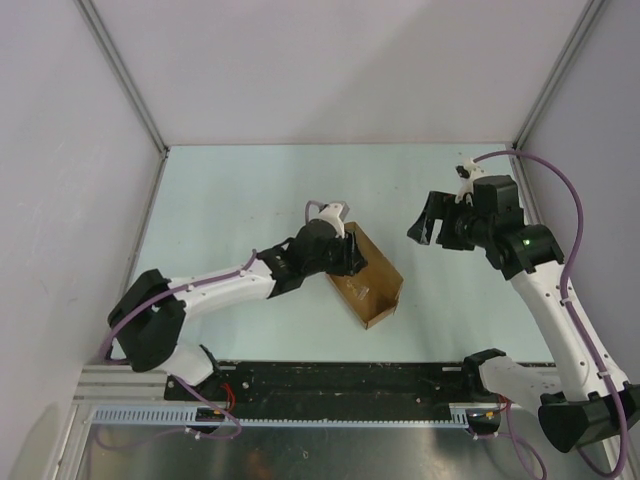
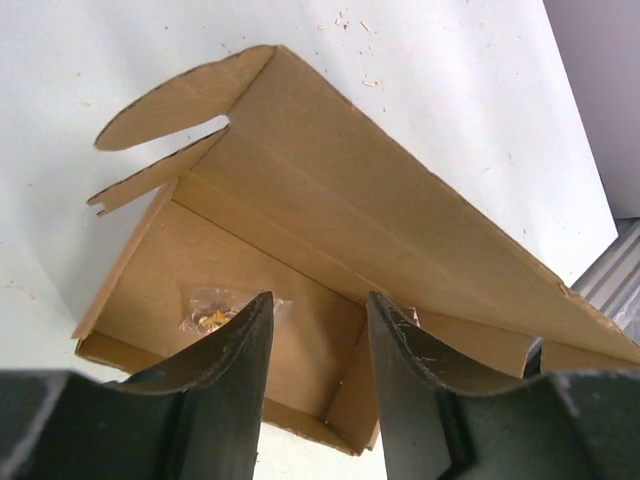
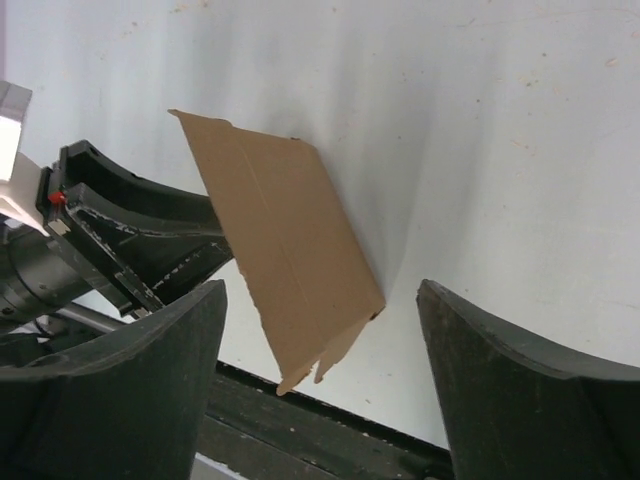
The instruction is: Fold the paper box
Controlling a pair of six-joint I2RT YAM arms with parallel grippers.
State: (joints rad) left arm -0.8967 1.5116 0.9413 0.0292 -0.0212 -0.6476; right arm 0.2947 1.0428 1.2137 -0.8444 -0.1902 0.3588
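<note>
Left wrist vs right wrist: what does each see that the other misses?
Only left wrist: the inside of the paper box, a small yellowish scrap on its floor, and the rounded tab at the far end. Only right wrist: the outer face of the raised flap, with the left arm behind it and the dark strip at the table's edge. Both: the same brown box, partly folded, on the pale table.

The paper box (image 1: 368, 285) lies at the middle of the table (image 1: 230, 190). The left gripper (image 1: 350, 254) stands at its left edge, and the right gripper (image 1: 428, 228) is well apart to its right. Possibly a scrap (image 2: 215, 305) lies inside.
</note>
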